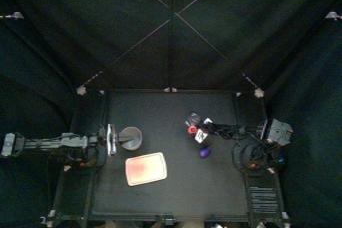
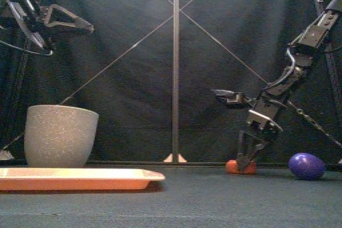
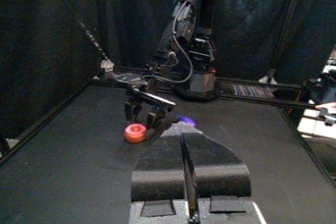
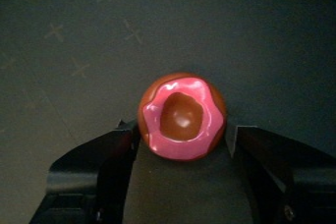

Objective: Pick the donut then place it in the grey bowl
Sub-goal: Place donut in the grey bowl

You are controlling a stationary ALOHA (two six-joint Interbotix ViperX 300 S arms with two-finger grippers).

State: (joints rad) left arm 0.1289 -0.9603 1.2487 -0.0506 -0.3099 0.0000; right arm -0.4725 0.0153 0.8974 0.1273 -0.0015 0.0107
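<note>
Pink-iced donut [image 1: 194,130] is lying directly beneath the right gripper [image 1: 199,126] in the top view. One grey bowl [image 1: 130,135] and one pink tray [image 1: 144,169] are sitting well apart from it, nearer the resting left gripper [image 1: 99,140].

Front view: the right gripper is reaching down to the table [image 2: 187,197] at the donut, with one purple ball [image 2: 307,165] lying near.

Left wrist view: the left jaws are pressing together, empty.

Right wrist view: the jaws are standing spread, flanking the single donut; contact cannot be told.

Grasping is in hand; next come closing, lifting and carrying to the bowl.
</note>
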